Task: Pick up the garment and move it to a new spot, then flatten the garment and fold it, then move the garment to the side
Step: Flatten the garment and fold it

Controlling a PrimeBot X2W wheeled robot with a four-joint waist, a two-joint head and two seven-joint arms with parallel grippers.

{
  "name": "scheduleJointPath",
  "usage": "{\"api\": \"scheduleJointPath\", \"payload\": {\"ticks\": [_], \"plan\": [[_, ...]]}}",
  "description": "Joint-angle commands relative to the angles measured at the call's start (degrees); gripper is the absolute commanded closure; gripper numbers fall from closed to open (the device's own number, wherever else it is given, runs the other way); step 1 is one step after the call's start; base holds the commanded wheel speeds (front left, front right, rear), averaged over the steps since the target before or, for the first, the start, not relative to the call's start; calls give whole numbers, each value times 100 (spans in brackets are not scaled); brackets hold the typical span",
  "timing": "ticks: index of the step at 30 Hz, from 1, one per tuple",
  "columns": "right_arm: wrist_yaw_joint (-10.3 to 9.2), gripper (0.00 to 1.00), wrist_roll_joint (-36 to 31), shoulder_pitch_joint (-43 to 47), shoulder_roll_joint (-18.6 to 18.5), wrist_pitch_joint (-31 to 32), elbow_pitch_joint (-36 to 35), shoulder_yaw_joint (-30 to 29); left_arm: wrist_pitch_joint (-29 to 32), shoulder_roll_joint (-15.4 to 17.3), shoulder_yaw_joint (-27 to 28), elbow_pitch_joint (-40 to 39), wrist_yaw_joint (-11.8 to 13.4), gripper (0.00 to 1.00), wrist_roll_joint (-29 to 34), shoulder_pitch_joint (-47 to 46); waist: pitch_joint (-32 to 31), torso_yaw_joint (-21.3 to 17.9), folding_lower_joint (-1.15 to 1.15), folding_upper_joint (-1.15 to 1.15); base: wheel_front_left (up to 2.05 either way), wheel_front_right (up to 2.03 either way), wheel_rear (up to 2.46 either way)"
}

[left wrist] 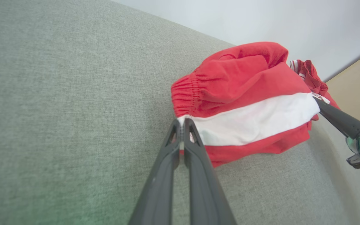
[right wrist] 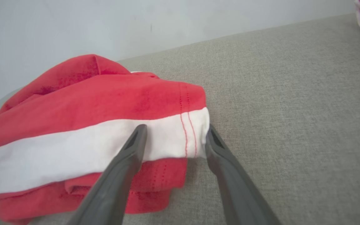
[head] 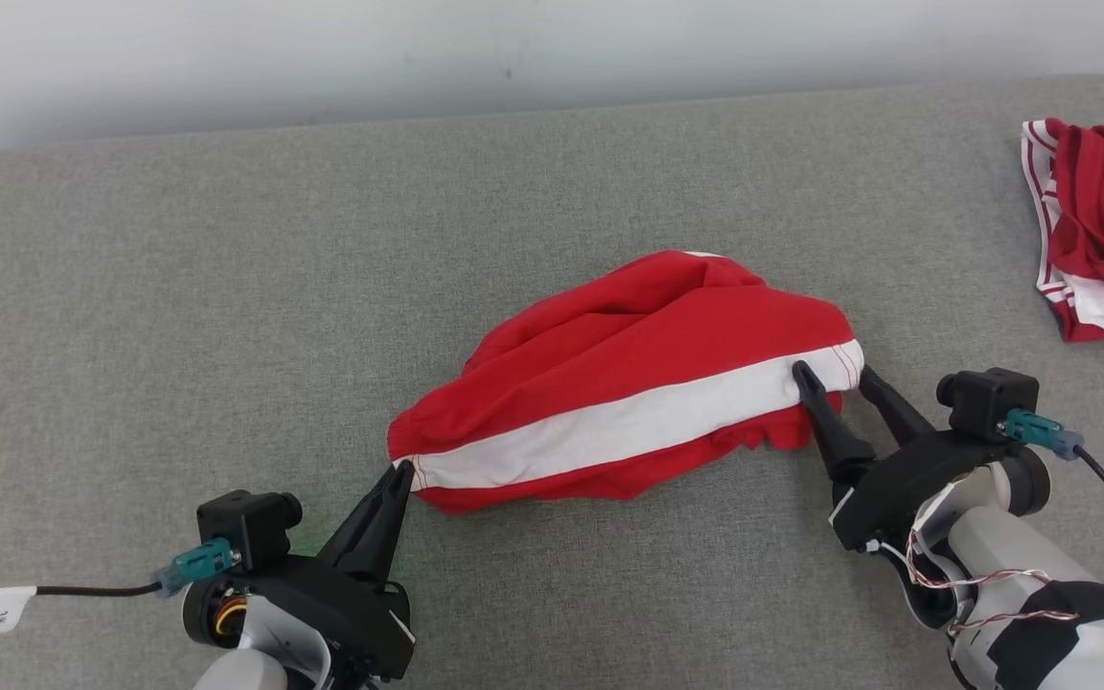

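Red garment [head: 629, 335] w/ white band [head: 629, 422] lies crumpled mid-bench [head: 178, 287], centre of head view; its underside is hidden. L pincer [head: 403, 471] is clamped tight on the band's lower-left corner, clearest in L wrist view [left wrist: 181, 123]. R pincer [head: 832, 372] is spread wide, fingers either side of the band's right end, gripping nothing. 2nd red/white garment [head: 1103, 220] upper right, cut off by frame edge.

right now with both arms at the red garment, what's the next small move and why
Probably close the right end effector. Its jaws stand open astride the stitched end of the white band on the garment, while the left end effector is shut on the opposite corner. With both ends pinched, the bunched garment could likely be lifted and stretched flat.
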Motion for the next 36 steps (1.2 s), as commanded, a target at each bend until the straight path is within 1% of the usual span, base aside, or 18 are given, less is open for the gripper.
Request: {"api": "scheduleJointPath", "payload": {"ticks": [1, 2, 7, 10, 12, 15, 20, 22, 27, 31, 33, 36], "plan": [[-7, 97, 42, -72, -55, 3, 7, 66, -54, 19, 9, -4, -13, 100, 40, 7, -14, -3, 0, 0, 0, 0, 0], [-7, 100, 87, -88, -79, 3, 1, 119, -79, 15, 4, 4, -27, 100, 26, 18, -27, -5, 0, 0, 0, 0, 0], [-7, 100, -4, -84, -269, 3, -257, 37, -295, 38, 46, -81, -120, 100, 4, -3, -97, -13, 0, 0, 0, 0, 0], [-7, 100, -136, 35, -435, 3, -568, -144, -344, 9, 107, -160, -243, 100, -194, -10, -187, -17, 0, 0, 0, 0, 0], [-7, 100, -218, 98, -560, 3, -819, -270, -279, -13, 187, -240, -332, 100, -421, -24, -278, -38, 0, 0, 0, 0, 0], [-7, 100, -312, 150, -774, 2, -1233, -451, -118, 36, 309, -412, -469, 100, -779, -153, -452, -95, 0, 0, 0, 0, 0], [-7, 100, -281, 27, -1086, 2, -1900, -663, 333, 182, 409, -811, -633, 100, -1368, -575, -846, -210, 0, 0, 0, 0, 0], [-7, 100, -249, -123, -1256, 1, -2090, -666, 510, 227, 470, -965, -662, 100, -1572, -856, -1031, -254, 0, 0, 0, 0, 0], [-7, 100, 128, -778, -1615, 115, -2433, -507, 1114, 297, 581, -1177, -663, 100, -2103, -1735, -1387, -344, 0, 0, 0, 0, 0], [-7, 100, 330, -1403, -1830, 331, -2545, -373, 1425, 304, 633, -1047, -621, 100, -2214, -2455, -1508, -375, 0, 0, 0, 0, 0], [-7, 100, 372, -1679, -1933, 405, -2525, -310, 1504, 337, 621, -942, -615, 100, -2140, -2765, -1522, -382, 0, 0, 0, 0, 0], [-7, 100, 463, -2005, -1992, 451, -2425, -231, 1568, 314, 615, -715, -625, 100, -2168, -3092, -1483, -396, 0, 0, 0, 0, 0]]}}
